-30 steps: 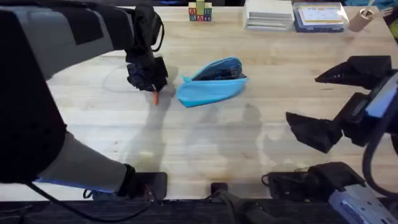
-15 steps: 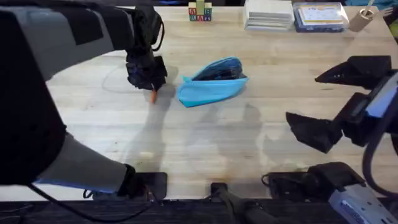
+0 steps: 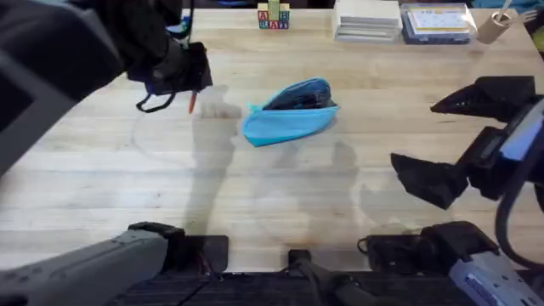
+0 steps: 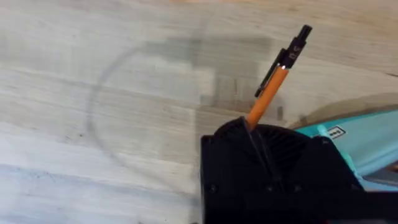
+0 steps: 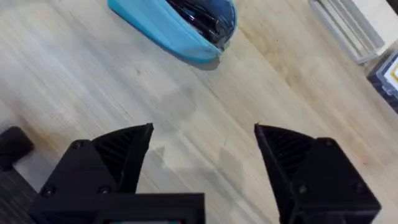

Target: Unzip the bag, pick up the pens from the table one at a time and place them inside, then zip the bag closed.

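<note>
The light blue bag [image 3: 287, 119] lies unzipped at the table's [image 3: 280, 195] centre, with dark contents showing in its opening [image 5: 202, 15]. My left gripper [image 3: 189, 87] hangs above the table to the left of the bag, shut on the orange pen [image 3: 192, 103]. In the left wrist view the orange pen [image 4: 268, 91] sticks out past the fingers, its black clip end away from them, and one end of the bag [image 4: 367, 142] lies beside it. My right gripper [image 3: 414, 133] is open off to the right of the bag, its fingers [image 5: 121, 151] spread wide with nothing between them.
Along the far edge stand letter blocks [image 3: 273, 15], a white stack [image 3: 367, 19], a blue box [image 3: 435, 23] and a pale cup [image 3: 495, 25]. Bare wood stretches between the bag and the arms' bases.
My left gripper has lifted the orange pen off the table, with the arm now nearer the camera. The bag and right arm have not moved.
</note>
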Tool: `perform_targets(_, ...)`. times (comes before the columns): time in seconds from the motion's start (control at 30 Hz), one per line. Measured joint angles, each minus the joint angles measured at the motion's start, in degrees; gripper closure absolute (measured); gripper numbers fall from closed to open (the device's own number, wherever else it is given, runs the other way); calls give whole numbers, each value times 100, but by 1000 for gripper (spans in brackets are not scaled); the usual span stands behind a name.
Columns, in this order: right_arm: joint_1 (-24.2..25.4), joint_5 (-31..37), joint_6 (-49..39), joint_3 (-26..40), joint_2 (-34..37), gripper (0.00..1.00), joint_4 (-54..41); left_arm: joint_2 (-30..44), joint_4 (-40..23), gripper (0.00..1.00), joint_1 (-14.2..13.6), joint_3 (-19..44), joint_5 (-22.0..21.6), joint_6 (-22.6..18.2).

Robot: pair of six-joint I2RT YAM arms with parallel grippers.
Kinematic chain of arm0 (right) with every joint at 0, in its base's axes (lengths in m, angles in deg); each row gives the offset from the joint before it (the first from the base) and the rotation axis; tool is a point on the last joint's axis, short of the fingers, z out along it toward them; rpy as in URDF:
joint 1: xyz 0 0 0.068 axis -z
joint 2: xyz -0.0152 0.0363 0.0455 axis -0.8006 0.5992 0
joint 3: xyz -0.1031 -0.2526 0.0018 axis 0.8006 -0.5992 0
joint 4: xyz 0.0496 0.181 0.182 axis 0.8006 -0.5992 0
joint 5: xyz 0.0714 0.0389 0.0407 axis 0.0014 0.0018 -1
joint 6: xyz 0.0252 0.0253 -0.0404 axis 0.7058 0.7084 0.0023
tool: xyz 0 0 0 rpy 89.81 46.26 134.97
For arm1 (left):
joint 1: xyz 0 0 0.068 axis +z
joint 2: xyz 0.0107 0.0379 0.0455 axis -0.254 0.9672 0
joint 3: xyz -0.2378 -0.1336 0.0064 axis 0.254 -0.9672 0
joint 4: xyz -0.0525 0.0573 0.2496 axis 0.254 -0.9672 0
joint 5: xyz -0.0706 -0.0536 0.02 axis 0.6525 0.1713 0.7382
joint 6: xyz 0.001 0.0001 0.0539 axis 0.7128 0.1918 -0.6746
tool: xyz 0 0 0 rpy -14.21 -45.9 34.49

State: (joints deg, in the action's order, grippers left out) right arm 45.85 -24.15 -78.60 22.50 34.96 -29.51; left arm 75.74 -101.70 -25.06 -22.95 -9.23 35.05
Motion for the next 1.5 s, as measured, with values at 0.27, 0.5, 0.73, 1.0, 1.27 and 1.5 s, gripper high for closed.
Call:
perform_targets(0.27,0,0,0,0,0,5,-2,-1032,112,958,0,0,768,-998)
perform_targets(0.5,0,0,0,0,0,5,0,-1113,386,958,0,0,2285,-1797)
perform_targets(0.73,0,0,0,0,-2,4,0,-1113,805,958,-219,0,3030,-2330)
perform_targets(1.0,0,0,0,0,0,4,0,-1113,1424,958,-858,0,3211,-2656)
perform_targets(1.27,0,0,0,0,0,5,-2,-1110,1592,958,-1195,0,3229,-2852)
perform_targets(1.5,0,0,0,0,-2,5,0,-860,1626,958,-1382,0,3233,-2986)
